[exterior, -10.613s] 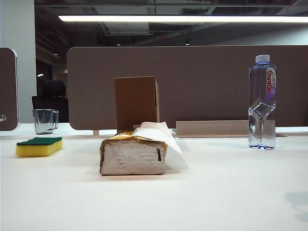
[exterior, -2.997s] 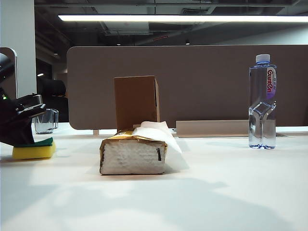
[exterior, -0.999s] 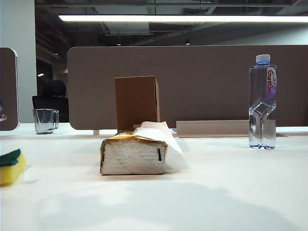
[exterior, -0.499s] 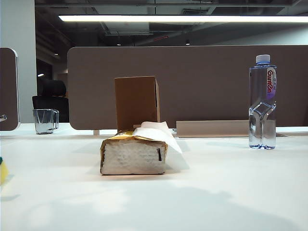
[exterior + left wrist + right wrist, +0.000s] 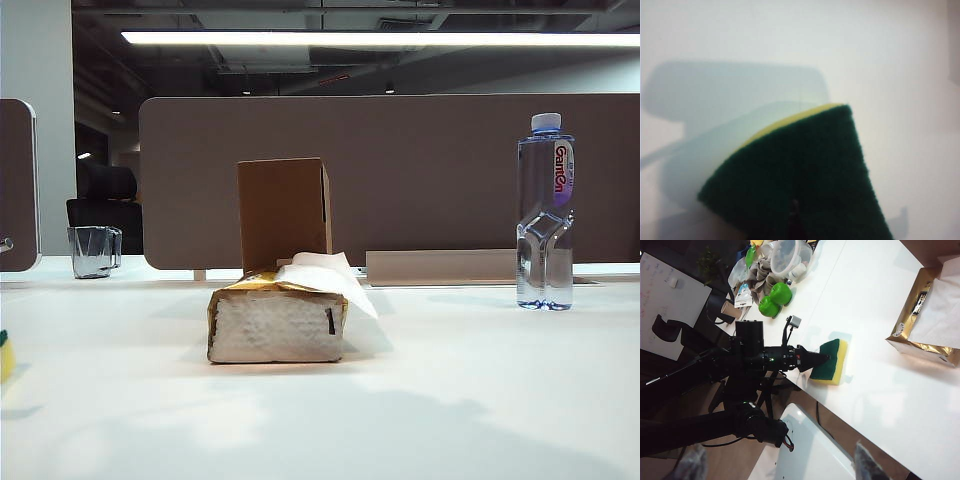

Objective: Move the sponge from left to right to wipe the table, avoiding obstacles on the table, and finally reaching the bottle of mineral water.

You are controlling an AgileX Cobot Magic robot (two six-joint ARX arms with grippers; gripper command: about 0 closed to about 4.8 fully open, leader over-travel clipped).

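My left gripper (image 5: 822, 359), jaws pressed together on the sponge (image 5: 830, 361), holds it over the table's (image 5: 450, 400) left edge; my right gripper (image 5: 775, 460) hangs above, spread wide. The gold-edged tissue pack (image 5: 277, 322) has one white sheet sticking out. The yellow sponge's green face tilts up, long axis crosswise to my left gripper.

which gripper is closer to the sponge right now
Left. The left gripper is shut on the sponge near the table edge. The right gripper is open and apart from it, looking across at it.
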